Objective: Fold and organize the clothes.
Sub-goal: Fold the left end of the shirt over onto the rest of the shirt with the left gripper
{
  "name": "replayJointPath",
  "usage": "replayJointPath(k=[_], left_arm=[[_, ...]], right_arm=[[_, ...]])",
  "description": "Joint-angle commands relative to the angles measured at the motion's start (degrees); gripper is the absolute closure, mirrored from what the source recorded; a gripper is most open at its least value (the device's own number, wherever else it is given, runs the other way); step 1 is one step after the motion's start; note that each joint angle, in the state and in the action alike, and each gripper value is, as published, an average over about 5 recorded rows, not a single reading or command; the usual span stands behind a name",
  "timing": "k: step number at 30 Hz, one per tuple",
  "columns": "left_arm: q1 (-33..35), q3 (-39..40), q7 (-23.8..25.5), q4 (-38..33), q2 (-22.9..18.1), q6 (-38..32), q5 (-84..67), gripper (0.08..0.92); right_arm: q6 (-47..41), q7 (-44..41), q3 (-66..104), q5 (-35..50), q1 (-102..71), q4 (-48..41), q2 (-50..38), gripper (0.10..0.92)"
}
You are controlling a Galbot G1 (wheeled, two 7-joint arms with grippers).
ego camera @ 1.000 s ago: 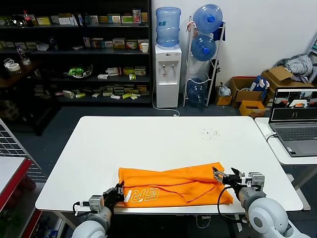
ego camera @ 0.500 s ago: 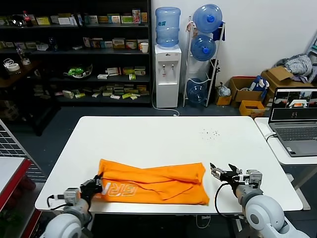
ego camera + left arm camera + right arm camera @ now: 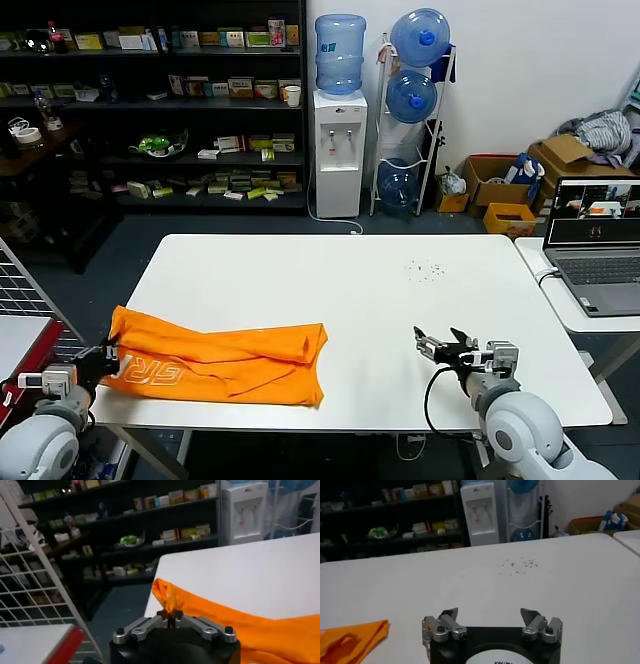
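Left claw [image 3: 170,614] is clamped on the shirt's [image 3: 215,362] corner at the table's [image 3: 330,290] left near edge. Right claw [image 3: 440,345] stands wide apart, empty, well clear of the cloth. Shirt lies folded lengthwise, overhanging that edge. Risk, as I judge it: dragging further pulls it off the table, or my pinch slips and the fold opens.

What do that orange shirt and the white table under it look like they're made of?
The orange T-shirt looks like soft matte knit fabric, likely cotton: it creases and bunches where the left claw pinches its edge. The white table looks like a hard, smooth board, perhaps laminate or plastic: flat with a faint sheen. What lies beneath that surface cannot be told.
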Motion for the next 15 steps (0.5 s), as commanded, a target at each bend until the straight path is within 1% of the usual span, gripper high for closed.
replayJointPath(k=[1, 5, 7, 10, 15], left_arm=[[-2.1, 5.8, -2.2, -7.9, -2.0, 2.3, -3.7, 0.87], [-7.2, 16.2, -6.7, -14.4, -10.7, 5.9, -12.3, 0.87], [-9.6, 20.6, -8.3, -15.8, -13.8, 7.0, -15.5, 0.87], [-12.0, 25.2, -9.9, -16.4, -16.4, 8.3, -18.1, 0.87], [-14.7, 28.9, -10.3, -14.9, -18.1, 8.8, -18.8, 0.87]], right_arm=[[-0.3, 0.7, 0.2, -0.9, -1.0, 0.1, 0.6, 0.203], [-0.8, 1.5, 1.5, -1.7, -2.7, 0.3, 1.4, 0.203], [-1.0, 1.8, 2.4, -2.2, -3.9, 0.5, 1.9, 0.203], [-1.1, 2.1, 3.9, -2.8, -5.7, 0.8, 2.6, 0.203], [-1.2, 2.2, 5.7, -3.6, -8.2, 1.1, 3.6, 0.203]])
